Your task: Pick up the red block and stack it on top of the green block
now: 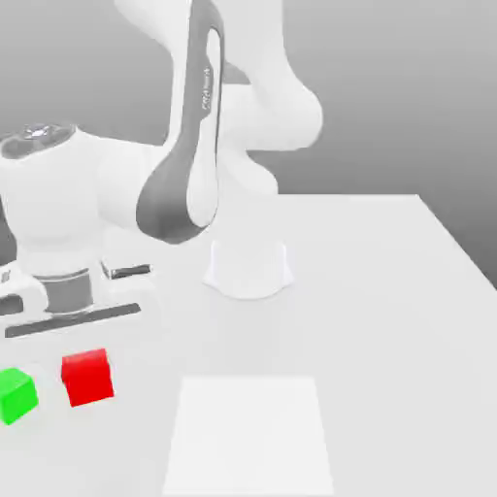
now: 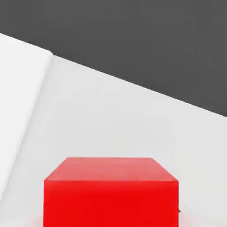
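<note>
The red block (image 1: 87, 378) is held up off the white table near the exterior view's left edge, with the green block (image 1: 16, 395) just to its left, a small gap between them. My gripper (image 1: 83, 342) hangs straight over the red block, shut on it, its white and grey hand directly above. In the hand view the red block (image 2: 111, 195) looms very close, with its top and one side face showing.
A slightly raised white square patch (image 1: 250, 432) lies on the table (image 1: 388, 291) to the right of the blocks. The arm's round base (image 1: 248, 270) stands behind. The table's far edge meets a dark background (image 2: 155, 44).
</note>
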{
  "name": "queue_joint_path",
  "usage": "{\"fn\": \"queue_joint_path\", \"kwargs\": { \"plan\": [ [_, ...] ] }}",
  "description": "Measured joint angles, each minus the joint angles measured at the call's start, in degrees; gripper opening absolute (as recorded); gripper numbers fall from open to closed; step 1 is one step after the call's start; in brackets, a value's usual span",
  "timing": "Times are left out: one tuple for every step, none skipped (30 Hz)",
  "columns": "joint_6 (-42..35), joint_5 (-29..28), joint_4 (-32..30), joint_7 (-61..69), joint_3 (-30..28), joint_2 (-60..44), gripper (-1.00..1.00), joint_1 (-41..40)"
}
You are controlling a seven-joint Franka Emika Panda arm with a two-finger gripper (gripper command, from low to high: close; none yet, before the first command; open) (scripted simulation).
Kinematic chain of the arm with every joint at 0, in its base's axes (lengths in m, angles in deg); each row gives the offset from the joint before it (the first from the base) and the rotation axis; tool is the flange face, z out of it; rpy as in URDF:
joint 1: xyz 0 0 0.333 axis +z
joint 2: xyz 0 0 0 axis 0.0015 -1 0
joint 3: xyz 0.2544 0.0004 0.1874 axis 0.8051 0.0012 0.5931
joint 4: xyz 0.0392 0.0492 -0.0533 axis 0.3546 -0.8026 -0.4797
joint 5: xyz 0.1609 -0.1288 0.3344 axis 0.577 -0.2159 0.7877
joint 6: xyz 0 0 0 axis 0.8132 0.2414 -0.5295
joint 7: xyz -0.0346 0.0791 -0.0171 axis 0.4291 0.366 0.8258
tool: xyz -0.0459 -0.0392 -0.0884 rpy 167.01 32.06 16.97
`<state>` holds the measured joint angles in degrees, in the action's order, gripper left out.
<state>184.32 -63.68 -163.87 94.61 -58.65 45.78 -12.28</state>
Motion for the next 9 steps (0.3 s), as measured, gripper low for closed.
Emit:
{"fn": "queue_joint_path", "kwargs": {
  "plan": [
    [-0.3, 0.8, 0.9, 0.8, -1.5, -0.6, -1.0, -1.8],
    [0.2, 2.5, 1.9, 2.2, -2.2, -2.3, -1.0, -3.8],
    [1.3, 4.3, 2.5, 3.6, -2.0, -4.2, -1.0, -5.3],
    [2.7, 6.1, 2.9, 5.0, -1.3, -6.2, -1.0, -6.4],
    [4.3, 7.9, 3.1, 6.3, -0.2, -8.2, -1.0, -7.6],
    [5.7, 9.5, 3.3, 7.4, 0.8, -10.0, 1.0, -8.5],
    [5.7, 9.5, 3.3, 7.4, 0.8, -10.0, 1.0, -8.5],
    [5.7, 9.5, 3.3, 7.4, 0.8, -10.0, 1.0, -8.5],
    [5.7, 9.5, 3.3, 7.4, 0.8, -10.0, 1.0, -8.5]
  ]
}}
